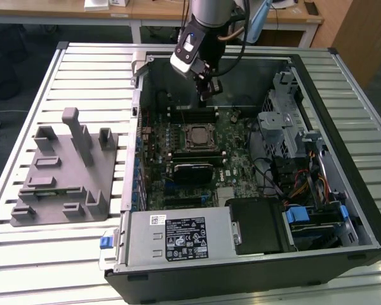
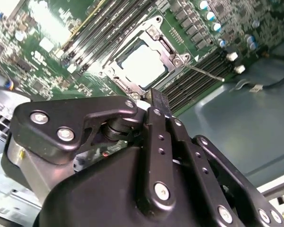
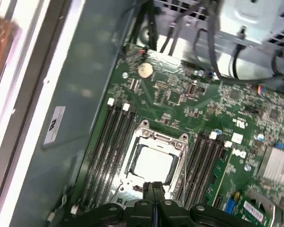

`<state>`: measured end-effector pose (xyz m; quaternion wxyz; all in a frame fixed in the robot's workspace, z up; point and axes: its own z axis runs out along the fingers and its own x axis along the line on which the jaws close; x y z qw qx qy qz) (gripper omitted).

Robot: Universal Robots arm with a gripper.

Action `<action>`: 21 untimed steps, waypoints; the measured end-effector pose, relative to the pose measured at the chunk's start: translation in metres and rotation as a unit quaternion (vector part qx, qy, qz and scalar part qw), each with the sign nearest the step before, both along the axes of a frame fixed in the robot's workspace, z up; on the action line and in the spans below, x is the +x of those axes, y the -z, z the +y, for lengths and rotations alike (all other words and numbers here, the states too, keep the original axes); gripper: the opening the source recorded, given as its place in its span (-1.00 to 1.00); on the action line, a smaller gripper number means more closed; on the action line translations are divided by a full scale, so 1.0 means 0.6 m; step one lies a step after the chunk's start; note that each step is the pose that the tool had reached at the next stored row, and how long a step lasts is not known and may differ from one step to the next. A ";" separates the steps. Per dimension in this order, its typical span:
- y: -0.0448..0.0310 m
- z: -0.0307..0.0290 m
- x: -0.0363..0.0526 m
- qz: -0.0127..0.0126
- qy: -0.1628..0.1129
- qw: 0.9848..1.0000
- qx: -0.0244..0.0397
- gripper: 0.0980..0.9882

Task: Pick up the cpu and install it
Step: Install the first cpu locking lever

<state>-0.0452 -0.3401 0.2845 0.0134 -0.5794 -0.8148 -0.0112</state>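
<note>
The cpu (image 1: 197,136) lies flat in its socket on the green motherboard (image 1: 238,162) inside the open computer case, its pale silver top facing up within the metal socket frame. It also shows in both wrist views, cpu (image 2: 142,64) and cpu (image 3: 154,163). My gripper (image 1: 206,95) hangs above the board, just behind the socket towards the case's back wall. In both wrist views its two dark fingers are pressed together with nothing between them, gripper (image 3: 154,188) and gripper (image 2: 157,98), and their tips stand over the socket's edge.
A grey plastic tray (image 1: 63,175) with upright blocks sits on the slatted table at the exterior view's left. Inside the case are memory slots (image 3: 111,146) on both sides of the socket, a black module (image 1: 193,170), a power supply (image 1: 178,238), a metal drive cage (image 1: 286,121) and cables (image 1: 305,184).
</note>
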 end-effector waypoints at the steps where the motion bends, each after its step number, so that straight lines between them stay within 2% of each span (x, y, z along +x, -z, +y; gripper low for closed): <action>1: 0.000 0.0000 0.000 0.000 -0.009 1.000 0.000 -0.96; 6: 0.002 -0.0001 0.000 0.000 -0.055 0.998 0.000 -0.96; 11: 0.003 -0.0001 0.000 0.000 -0.100 0.995 0.000 -0.96; 15: 0.003 -0.0001 0.000 0.000 -0.136 0.991 0.000 -0.96; 17: 0.004 0.0000 0.000 0.000 -0.154 0.988 0.000 -0.96; 21: 0.004 0.0000 0.000 0.000 -0.190 0.982 0.000 -0.96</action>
